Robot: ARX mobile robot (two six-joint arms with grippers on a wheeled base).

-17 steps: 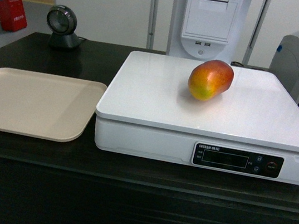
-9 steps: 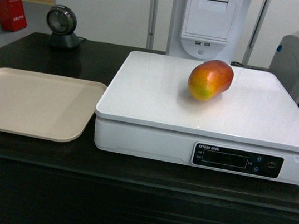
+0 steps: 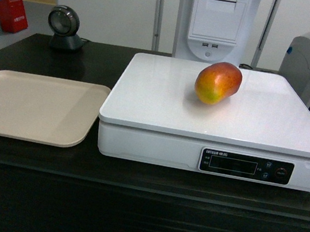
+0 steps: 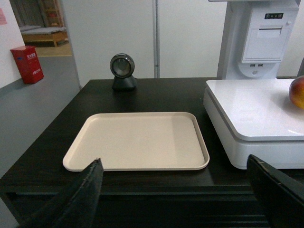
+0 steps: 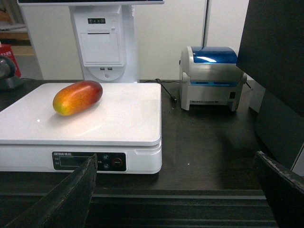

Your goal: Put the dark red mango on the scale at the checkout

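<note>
The dark red mango [image 3: 218,82] lies on its side on the white platform of the scale [image 3: 163,102], toward the far middle, red end up and yellow-green end down. It also shows in the right wrist view as the mango [image 5: 77,97] on the scale [image 5: 123,118], and at the right edge of the left wrist view as the mango [image 4: 298,92]. The scale stands on the black checkout [image 3: 130,205]. My left gripper [image 4: 173,164] is open and empty in front of the counter edge. My right gripper [image 5: 175,159] is open and empty too, back from the scale's front right corner. Neither gripper appears in the head view.
A beige tray [image 3: 31,106] lies left of the scale. A round scanner [image 3: 65,27] stands at the back left. A white receipt-printer column [image 3: 217,20] rises behind the scale, and a blue-lidded label printer [image 5: 211,78] sits to its right. A dark panel [image 5: 275,71] stands at the far right.
</note>
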